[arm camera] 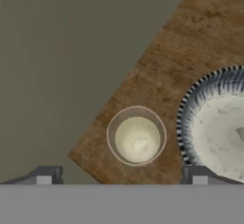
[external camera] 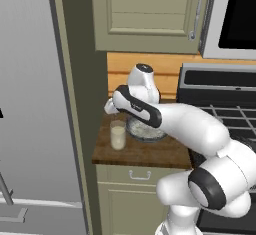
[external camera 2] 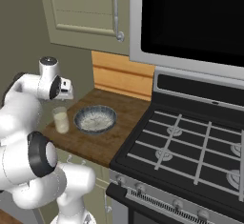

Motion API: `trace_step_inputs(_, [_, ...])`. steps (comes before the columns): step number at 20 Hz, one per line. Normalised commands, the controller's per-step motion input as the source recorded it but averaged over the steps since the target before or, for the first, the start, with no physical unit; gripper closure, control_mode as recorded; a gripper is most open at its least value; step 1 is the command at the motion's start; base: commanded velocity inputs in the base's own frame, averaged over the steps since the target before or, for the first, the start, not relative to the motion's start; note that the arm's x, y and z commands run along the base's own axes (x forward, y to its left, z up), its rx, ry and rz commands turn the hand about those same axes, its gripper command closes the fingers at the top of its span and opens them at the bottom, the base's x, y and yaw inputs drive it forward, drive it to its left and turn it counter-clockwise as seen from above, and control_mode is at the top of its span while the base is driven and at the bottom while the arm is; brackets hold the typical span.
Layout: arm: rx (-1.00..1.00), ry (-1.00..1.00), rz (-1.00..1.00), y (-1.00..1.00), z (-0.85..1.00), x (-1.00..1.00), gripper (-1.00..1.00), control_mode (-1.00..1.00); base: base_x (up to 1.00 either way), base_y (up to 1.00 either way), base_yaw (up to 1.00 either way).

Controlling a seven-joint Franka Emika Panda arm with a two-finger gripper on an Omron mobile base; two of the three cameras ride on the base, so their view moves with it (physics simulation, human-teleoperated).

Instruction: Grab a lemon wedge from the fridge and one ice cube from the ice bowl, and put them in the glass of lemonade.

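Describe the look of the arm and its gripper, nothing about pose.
The arm is glossy white, built of rounded tubular links with dark grey to black bands and caps at the joints. No cables show. The gripper ends in two small dark grey, blocky finger tips, each with a paler square patch.

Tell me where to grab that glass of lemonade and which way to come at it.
Grip the glass across its straight side wall, about midway up, coming in level from the front counter edge. It stands upright and is nearly full, so a top-down rim pinch would likely dip a finger in the drink. The bowl sits close beside it, so the open gripper probably has little room on that side.
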Motion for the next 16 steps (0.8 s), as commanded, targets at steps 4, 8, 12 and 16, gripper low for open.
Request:
trace_step_inputs(4, [0.05, -0.1, 0.0, -0.12, 0.17, -0.32, -1.0, -1.0, 0.0, 0.0, 0.0])
trace_step_inputs(8, [0.04, -0.08, -0.01, -0.34, 0.1, -0.23, -1.0, -1.0, 0.0, 0.0, 0.0])
trace_step_inputs(12, [-0.02, 0.01, -0.02, -0.55, 0.0, -0.04, -1.0, -1.0, 0.0, 0.0, 0.0])
trace_step_inputs(16, [-0.16, 0.04, -0.05, -0.46, 0.3, -0.41, -1.0, -1.0, 0.0, 0.0, 0.0])
